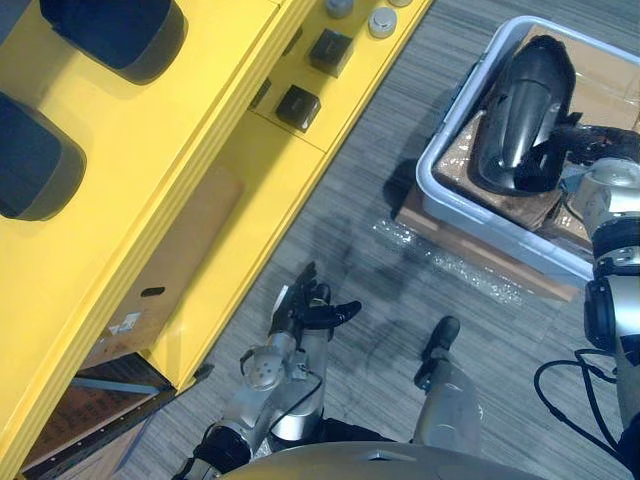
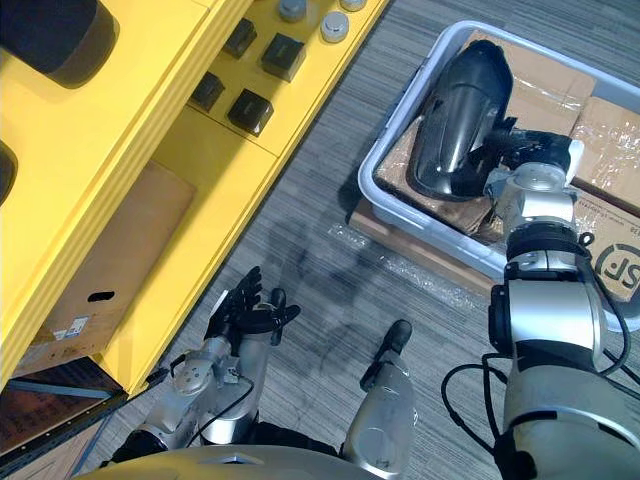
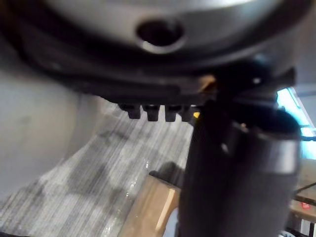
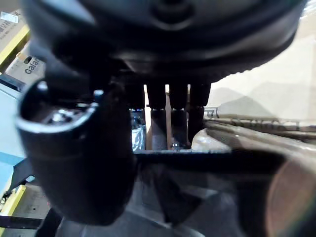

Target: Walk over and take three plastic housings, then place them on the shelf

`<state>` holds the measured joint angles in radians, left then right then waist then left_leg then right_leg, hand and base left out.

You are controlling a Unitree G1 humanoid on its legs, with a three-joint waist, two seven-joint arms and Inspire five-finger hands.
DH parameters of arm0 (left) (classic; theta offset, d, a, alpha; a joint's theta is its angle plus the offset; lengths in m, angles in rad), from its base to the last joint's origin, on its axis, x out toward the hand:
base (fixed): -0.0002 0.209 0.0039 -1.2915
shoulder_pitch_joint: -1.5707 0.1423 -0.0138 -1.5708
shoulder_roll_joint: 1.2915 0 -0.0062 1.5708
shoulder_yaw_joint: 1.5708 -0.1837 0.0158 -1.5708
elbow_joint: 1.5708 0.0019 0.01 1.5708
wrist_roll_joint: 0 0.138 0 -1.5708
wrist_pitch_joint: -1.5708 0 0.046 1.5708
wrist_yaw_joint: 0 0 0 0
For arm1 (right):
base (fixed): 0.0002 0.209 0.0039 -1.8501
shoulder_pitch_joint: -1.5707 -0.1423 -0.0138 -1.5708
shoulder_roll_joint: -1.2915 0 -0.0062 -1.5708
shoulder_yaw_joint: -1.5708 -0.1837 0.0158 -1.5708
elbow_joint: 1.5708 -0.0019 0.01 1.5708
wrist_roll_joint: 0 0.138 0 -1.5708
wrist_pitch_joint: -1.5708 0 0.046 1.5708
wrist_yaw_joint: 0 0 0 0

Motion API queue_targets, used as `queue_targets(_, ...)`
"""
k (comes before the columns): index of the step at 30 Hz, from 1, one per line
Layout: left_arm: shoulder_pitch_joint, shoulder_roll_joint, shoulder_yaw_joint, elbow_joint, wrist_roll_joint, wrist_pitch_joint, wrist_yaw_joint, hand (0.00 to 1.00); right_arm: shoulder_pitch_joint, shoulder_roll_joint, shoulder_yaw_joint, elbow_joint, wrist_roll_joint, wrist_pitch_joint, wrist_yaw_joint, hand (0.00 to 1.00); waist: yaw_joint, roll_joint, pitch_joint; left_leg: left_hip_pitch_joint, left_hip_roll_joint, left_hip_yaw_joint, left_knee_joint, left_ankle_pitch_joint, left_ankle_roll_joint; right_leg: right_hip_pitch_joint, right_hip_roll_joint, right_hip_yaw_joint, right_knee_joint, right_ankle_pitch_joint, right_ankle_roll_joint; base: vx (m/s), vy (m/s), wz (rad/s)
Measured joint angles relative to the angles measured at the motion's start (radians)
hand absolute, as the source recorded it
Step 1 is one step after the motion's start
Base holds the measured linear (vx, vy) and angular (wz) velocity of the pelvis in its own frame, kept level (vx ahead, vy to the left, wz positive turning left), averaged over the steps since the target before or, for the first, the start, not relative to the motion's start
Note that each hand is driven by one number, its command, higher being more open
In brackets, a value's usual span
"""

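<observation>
Grey striped carpet (image 1: 350, 230) covers the floor. A yellow shelf unit (image 1: 180, 150) stands left of the left hand (image 1: 305, 315), with a cardboard box (image 1: 175, 265) on its bottom level.

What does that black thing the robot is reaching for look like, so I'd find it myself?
Right of the yellow shelf stands a pale grey tub. Atop the brown cardboard boxes inside lies the plastic housing, a long glossy black curved shell, with the right robot hand at its edge. Everything else in the tub is flat and brown.
</observation>
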<state>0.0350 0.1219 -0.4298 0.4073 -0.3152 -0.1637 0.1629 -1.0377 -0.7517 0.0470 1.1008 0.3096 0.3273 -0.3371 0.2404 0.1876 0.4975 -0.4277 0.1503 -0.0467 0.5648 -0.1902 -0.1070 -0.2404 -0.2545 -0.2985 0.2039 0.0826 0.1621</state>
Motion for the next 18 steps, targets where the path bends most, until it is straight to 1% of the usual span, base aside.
queue_targets(1, 0.000, 0.000, 0.000, 0.000, 0.001, -0.004, 0.012, 1.00, 0.000, 0.000, 0.000, -0.002, -0.016, 0.004, 0.001, 0.00, -0.001, 0.000, 0.000, 0.000, 0.001, -0.002, -0.002, 0.001, -0.001, -0.003, 0.000, -0.001, 0.007, -0.004, 0.001, 0.01, -0.024, 0.08)
queue_targets(3, 0.003, -0.005, -0.004, -0.008, 0.008, -0.023, 0.083, 1.00, 0.004, 0.003, -0.012, -0.009, -0.070, 0.045, 0.005, 0.00, -0.002, -0.001, -0.001, 0.002, 0.002, -0.010, -0.007, 0.006, -0.006, -0.006, 0.000, -0.008, 0.026, -0.016, -0.005, 0.00, -0.015, 0.08)
queue_targets(4, 0.003, -0.006, -0.002, -0.015, 0.007, -0.029, 0.104, 1.00, 0.009, 0.004, -0.019, -0.013, -0.073, 0.049, 0.004, 0.00, -0.002, -0.002, -0.001, 0.002, 0.002, -0.011, -0.009, 0.008, -0.006, -0.006, 0.000, -0.011, 0.027, -0.017, -0.006, -0.01, -0.010, 0.09)
queue_targets(5, 0.006, -0.006, 0.011, -0.049, 0.005, -0.034, 0.149, 1.00, 0.029, 0.006, -0.044, -0.020, -0.078, 0.054, 0.003, 0.00, 0.002, -0.002, -0.001, 0.002, 0.002, -0.017, -0.012, 0.012, -0.008, -0.005, 0.000, -0.016, 0.030, -0.019, -0.009, -0.02, -0.006, 0.09)
queue_targets(7, 0.011, -0.006, 0.040, -0.085, 0.004, -0.038, 0.184, 1.00, 0.047, 0.015, -0.065, -0.035, -0.093, 0.054, 0.001, 0.00, 0.001, -0.003, -0.002, 0.002, 0.003, -0.023, -0.011, 0.013, -0.008, -0.002, 0.000, -0.022, 0.037, -0.023, -0.011, -0.02, 0.002, 0.10)
queue_targets(9, 0.011, -0.004, 0.093, -0.117, 0.011, -0.047, 0.219, 1.00, 0.062, 0.030, -0.096, -0.037, -0.107, 0.050, -0.007, 0.00, 0.001, -0.014, -0.007, 0.002, 0.002, -0.029, -0.013, 0.018, -0.008, 0.000, 0.000, -0.027, 0.041, -0.025, -0.013, -0.02, 0.010, 0.07)
queue_targets(10, 0.012, -0.003, 0.102, -0.121, 0.011, -0.048, 0.225, 1.00, 0.067, 0.035, -0.098, -0.037, -0.108, 0.045, -0.010, 0.00, 0.001, -0.018, -0.009, 0.002, 0.002, -0.030, -0.014, 0.019, -0.008, 0.001, 0.000, -0.029, 0.041, -0.025, -0.013, -0.02, 0.011, 0.07)
queue_targets(12, 0.018, 0.007, 0.131, -0.124, 0.011, -0.049, 0.234, 1.00, 0.087, 0.055, -0.101, -0.033, -0.124, 0.012, -0.012, 0.00, 0.000, -0.039, -0.020, 0.004, 0.002, -0.033, -0.022, 0.025, -0.009, 0.004, 0.000, -0.035, 0.039, -0.026, -0.013, -0.02, 0.012, 0.07)
queue_targets(13, 0.021, 0.011, 0.132, -0.124, 0.011, -0.049, 0.234, 1.00, 0.093, 0.059, -0.100, -0.032, -0.136, 0.003, -0.008, 0.00, 0.000, -0.044, -0.022, 0.006, 0.001, -0.033, -0.026, 0.027, -0.009, 0.006, -0.001, -0.036, 0.038, -0.025, -0.013, -0.01, 0.011, 0.06)
queue_targets(15, 0.047, 0.025, 0.133, -0.125, 0.011, -0.050, 0.230, 1.00, 0.118, 0.065, -0.088, -0.026, -0.169, -0.039, 0.012, 0.00, -0.001, -0.057, -0.026, 0.031, 0.000, -0.031, -0.035, 0.030, -0.010, 0.029, -0.002, -0.038, 0.033, -0.025, -0.013, 0.00, 0.005, 0.02)
queue_targets(16, 0.055, 0.025, 0.134, -0.125, 0.011, -0.050, 0.229, 1.00, 0.121, 0.065, -0.079, -0.022, -0.181, -0.047, 0.016, 0.00, -0.002, -0.059, -0.026, 0.038, 0.000, -0.030, -0.039, 0.031, -0.010, 0.035, -0.002, -0.038, 0.030, -0.025, -0.013, 0.00, 0.000, 0.00)
queue_targets(18, 0.090, 0.027, 0.137, -0.128, 0.011, -0.050, 0.221, 1.00, 0.127, 0.065, -0.045, -0.019, -0.190, -0.074, 0.026, 0.00, -0.008, -0.073, -0.031, 0.060, -0.001, -0.025, -0.056, 0.035, -0.011, 0.052, -0.002, -0.038, 0.019, -0.024, -0.013, 0.00, 0.005, -0.02)
